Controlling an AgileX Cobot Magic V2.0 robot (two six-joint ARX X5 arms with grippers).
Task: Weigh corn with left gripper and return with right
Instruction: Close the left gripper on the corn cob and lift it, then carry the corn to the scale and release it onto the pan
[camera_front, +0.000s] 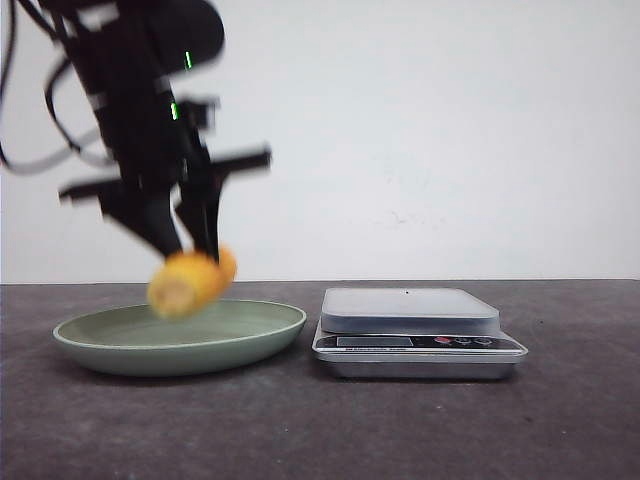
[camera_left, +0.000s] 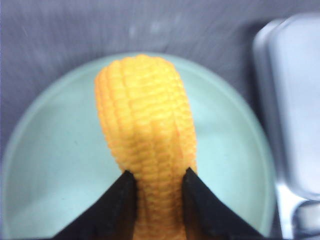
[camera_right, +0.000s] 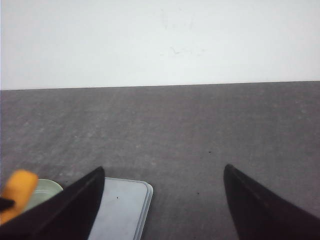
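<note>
While the left tool (camera_front: 185, 245) pinches the corn (camera_front: 190, 283) between its two fingers, the cob hangs clear above the green plate (camera_front: 250, 335), one end tilted toward the camera. Scale (camera_front: 415, 330) sits just right of the plate on the bench (camera_front: 320, 430), pan bare. Right tool (camera_right: 162, 200) spread wide, holding nothing, above the bench.

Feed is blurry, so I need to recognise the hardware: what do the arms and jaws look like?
The left arm is black with green indicator lights and loose black cables. The left gripper has dark, tapering wedge-shaped jaws. The right gripper shows two black pointed jaws; its arm is out of view.
</note>
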